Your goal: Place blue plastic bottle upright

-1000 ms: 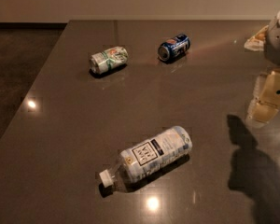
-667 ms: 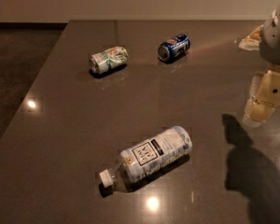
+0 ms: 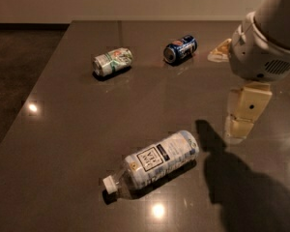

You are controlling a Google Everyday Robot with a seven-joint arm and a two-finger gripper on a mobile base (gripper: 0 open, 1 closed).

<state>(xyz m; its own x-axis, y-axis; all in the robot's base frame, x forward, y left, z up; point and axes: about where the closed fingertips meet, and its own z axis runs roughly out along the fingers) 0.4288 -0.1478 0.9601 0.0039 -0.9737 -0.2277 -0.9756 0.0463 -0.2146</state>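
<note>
Camera view: gripper (image 3: pixel 242 122) has crept left since a sec ago and now sits right-centre, nearer the blue plastic bottle (image 3: pixel 157 161) but apart from it; jaws, can't tell. The approach looks underway. Bottle is unmoved, flat at lower centre on the glossy dark bench (image 3: pixel 63 129): clear cylinder, white cap, pale label.

A green-and-white can (image 3: pixel 112 61) and a dark blue soda can (image 3: pixel 180 48) lie on their sides, apart, on the dark table (image 3: pixel 63 129).
</note>
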